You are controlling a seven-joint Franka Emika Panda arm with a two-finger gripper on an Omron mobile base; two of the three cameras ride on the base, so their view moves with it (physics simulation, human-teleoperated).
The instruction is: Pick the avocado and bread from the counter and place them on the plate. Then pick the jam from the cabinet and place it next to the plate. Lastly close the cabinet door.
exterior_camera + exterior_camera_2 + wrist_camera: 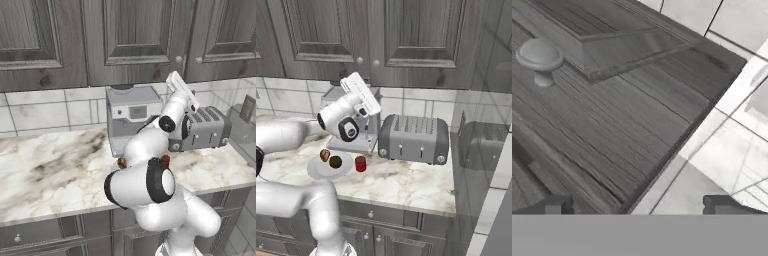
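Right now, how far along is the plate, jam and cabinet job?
Avocado and bread lie on the plate, and the jam stands beside it on the counter. The cabinet doors look shut. The hand is open by the door's lower edge, holding nothing. Nothing obvious remains.

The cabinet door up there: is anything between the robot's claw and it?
Nothing visible. In the hand view the open gripper faces the cabinet door directly, near its lower corner, with its knob off to one side. The doors already look flush in the base views.
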